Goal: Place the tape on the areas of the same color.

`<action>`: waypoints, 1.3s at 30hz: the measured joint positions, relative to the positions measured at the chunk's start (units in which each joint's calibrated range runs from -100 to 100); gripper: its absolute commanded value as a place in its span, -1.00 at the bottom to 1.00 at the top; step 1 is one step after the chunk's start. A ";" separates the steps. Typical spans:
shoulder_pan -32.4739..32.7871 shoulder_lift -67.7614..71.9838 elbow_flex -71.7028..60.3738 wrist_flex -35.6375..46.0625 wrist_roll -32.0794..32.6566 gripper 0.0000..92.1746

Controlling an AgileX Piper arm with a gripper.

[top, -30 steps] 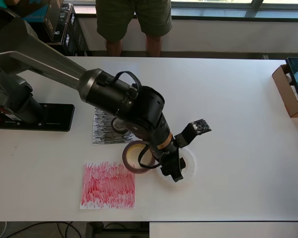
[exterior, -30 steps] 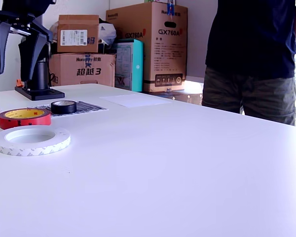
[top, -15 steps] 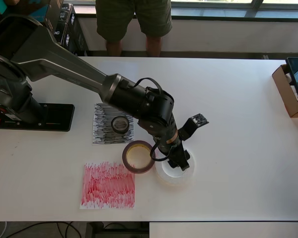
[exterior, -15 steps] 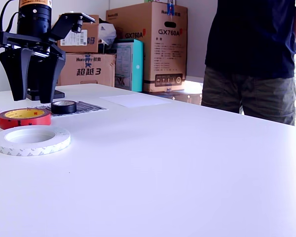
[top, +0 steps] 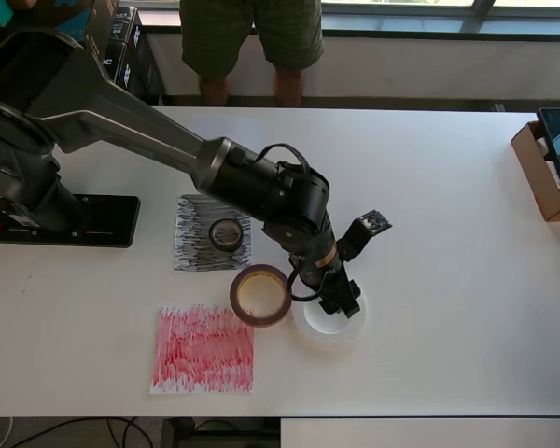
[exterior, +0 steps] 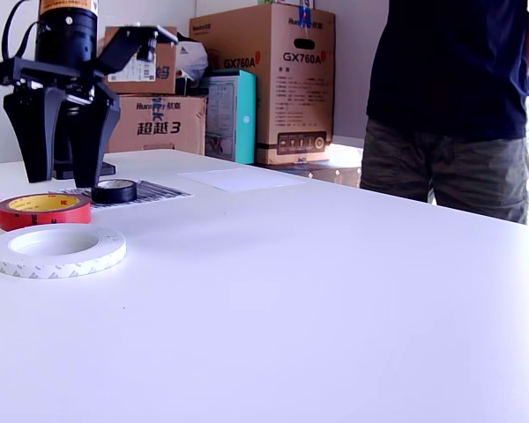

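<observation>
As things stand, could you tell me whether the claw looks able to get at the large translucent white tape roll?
Probably yes: the claw hangs open right above the large translucent white tape roll, nothing lies between them, and the dark red tape roll sits beside it, not over it.

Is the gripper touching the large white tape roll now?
Apart. In the exterior view the gripper hangs clearly above the large white tape roll, with background visible between the fingertips and the roll.

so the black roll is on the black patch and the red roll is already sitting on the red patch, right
Half right. The black roll does sit on the black patch, but the overhead view shows the red roll mostly on bare table, overlapping the red patch's upper right corner, beside the white roll.
</observation>
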 measured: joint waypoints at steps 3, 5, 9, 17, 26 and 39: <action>0.64 2.25 0.22 0.15 0.00 0.67; 0.69 3.06 0.22 0.01 -0.42 0.67; 1.43 4.62 0.22 0.01 -2.68 0.67; 2.23 5.13 0.22 0.01 -3.41 0.65; 2.23 6.75 0.22 0.03 -0.99 0.44; 1.60 6.85 2.37 -0.26 0.41 -0.74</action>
